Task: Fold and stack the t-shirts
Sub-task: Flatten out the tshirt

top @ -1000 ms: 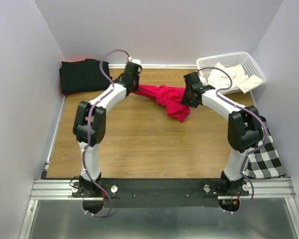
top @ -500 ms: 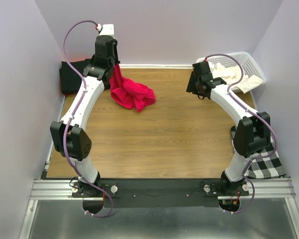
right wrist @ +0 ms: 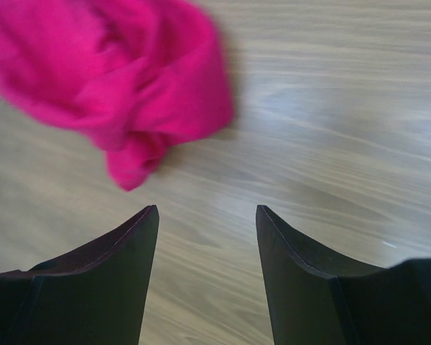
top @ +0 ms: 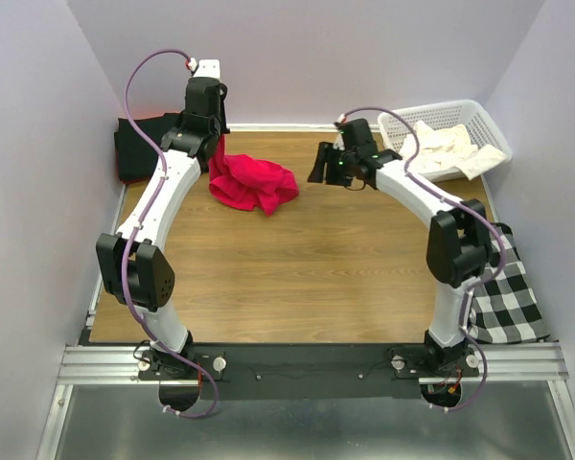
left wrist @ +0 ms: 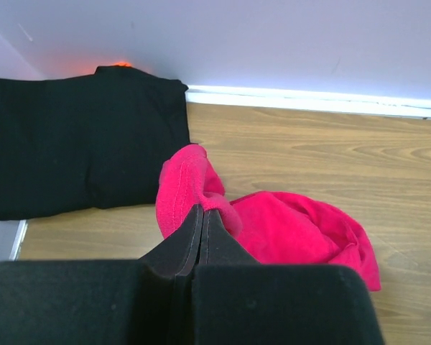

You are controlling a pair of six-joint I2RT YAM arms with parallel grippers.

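While the left claw [top: 214, 153] pinches one bit of the red shirt [top: 254, 182], the rest of that shirt sits in a crumpled heap on the far left part of the desk [top: 297, 278]. That is the view from above. The black shirt [top: 144, 146] lies folded flat in the far left corner, near the heap. The cream shirt [top: 446, 144] is bunched up in the white basket [top: 479, 120] at the far right. The right claw [top: 318, 165] hangs over the desk to the right of the red heap, near it but not touching.

From the left wrist, the two fingers [left wrist: 190, 233] are pressed tight together with a fold of red shirt [left wrist: 294, 230] caught at their tips. The heap spreads out to the right of the tips. The black shirt [left wrist: 79, 151] lies farther off to the left.

From the right wrist, the right claw [right wrist: 207, 212] is wide open and holds nothing. The red shirt [right wrist: 122, 72] is farther off and to its left, with bare wood between.

The red shirt looks light, soft and floppy. I think it will sag and bunch up if held at only one spot. It will not break. A good place for the right claw to grab would be a loose edge on the right side of the heap, so both claws can pull it flat.
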